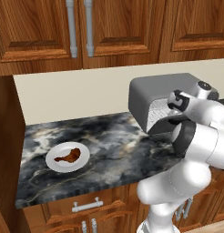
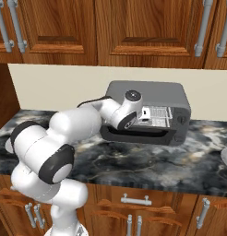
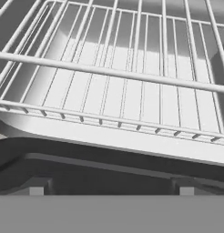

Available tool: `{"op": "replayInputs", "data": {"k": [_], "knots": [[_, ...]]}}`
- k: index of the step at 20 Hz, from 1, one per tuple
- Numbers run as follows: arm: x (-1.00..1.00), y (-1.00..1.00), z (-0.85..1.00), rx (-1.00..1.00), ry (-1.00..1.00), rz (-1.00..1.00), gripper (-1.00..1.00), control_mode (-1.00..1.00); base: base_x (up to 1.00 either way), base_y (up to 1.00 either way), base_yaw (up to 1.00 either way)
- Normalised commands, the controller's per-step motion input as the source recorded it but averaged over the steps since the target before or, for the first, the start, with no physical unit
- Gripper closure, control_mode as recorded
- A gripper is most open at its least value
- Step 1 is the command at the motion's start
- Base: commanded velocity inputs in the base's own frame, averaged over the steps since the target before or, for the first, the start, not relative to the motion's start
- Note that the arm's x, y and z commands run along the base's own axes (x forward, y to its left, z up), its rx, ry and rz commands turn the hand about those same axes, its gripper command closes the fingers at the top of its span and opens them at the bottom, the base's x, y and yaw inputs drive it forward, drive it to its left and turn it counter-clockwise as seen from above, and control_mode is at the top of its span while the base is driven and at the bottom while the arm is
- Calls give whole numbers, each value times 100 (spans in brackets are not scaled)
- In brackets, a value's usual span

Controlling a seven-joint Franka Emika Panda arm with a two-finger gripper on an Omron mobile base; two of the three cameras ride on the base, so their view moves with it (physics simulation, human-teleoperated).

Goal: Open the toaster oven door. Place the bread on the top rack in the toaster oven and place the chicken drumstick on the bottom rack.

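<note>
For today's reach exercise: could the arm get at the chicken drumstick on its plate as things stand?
Probably yes: the chicken drumstick lies uncovered on the plate, with bare counter between it and the open gripper at the toaster oven.

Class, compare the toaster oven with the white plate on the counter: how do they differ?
The toaster oven is dark grey and boxy; the plate is white, round and flat. The toaster oven stands open with wire racks inside; the plate carries the chicken drumstick. Both rest on the marble counter.

White plate (image 1: 57, 163) on marble counter (image 1: 109, 150) (wood cabinets (image 1: 109, 32) above).
</note>
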Motion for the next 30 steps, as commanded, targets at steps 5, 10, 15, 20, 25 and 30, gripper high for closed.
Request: {"op": "replayInputs", "data": {"k": [5, 10, 15, 20, 25, 30], "knots": [[-48, -10, -19, 0, 12, -1, -100, -100, 0, 0, 0], [-50, 0, -42, -1, 19, -5, -100, -100, 0, 0, 0], [-46, 0, -50, 0, 26, -8, -100, -100, 0, 0, 0], [-38, -4, -62, 0, 25, -5, -100, -100, 0, 0, 0], [-27, -5, -70, 0, 25, 0, -100, -100, 0, 0, 0], [-24, -8, -50, 6, 9, 0, -100, -100, 0, 0, 0]]}}
